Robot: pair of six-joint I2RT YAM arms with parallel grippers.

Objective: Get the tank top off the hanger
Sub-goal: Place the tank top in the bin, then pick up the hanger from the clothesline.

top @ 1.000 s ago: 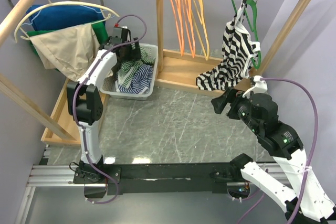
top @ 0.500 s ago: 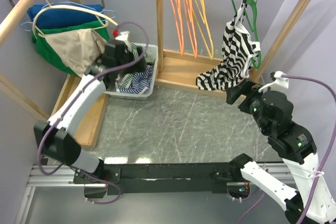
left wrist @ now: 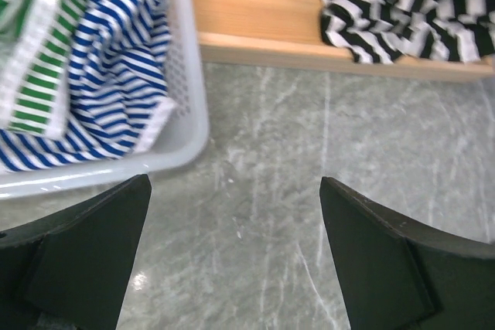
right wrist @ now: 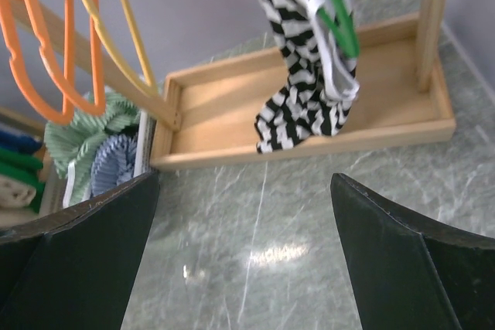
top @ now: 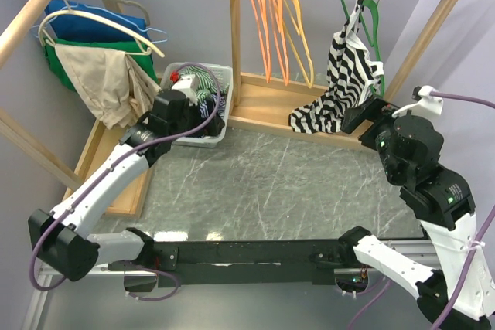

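Observation:
A black-and-white striped tank top (top: 346, 83) hangs from a green hanger (top: 370, 17) on the right wooden rack; its lower end rests on the rack's base tray. It also shows in the right wrist view (right wrist: 308, 67) and in the left wrist view (left wrist: 418, 9). My right gripper (top: 363, 113) is open and empty, above and right of the garment's lower end. My left gripper (top: 203, 117) is open and empty above the marble table, by the front of the white basket (top: 209, 138).
The white basket (left wrist: 182, 75) holds striped blue and green clothes. Orange and yellow empty hangers (top: 278, 25) hang on the right rack. A left rack holds blue, green and beige garments (top: 100, 75). The rack's wooden base tray (right wrist: 387, 125) borders the marble table (top: 263, 183).
My left arm has swung up and right, out of the basket to its front edge. My right gripper has risen toward the striped tank top. The garments on the left rack have swung.

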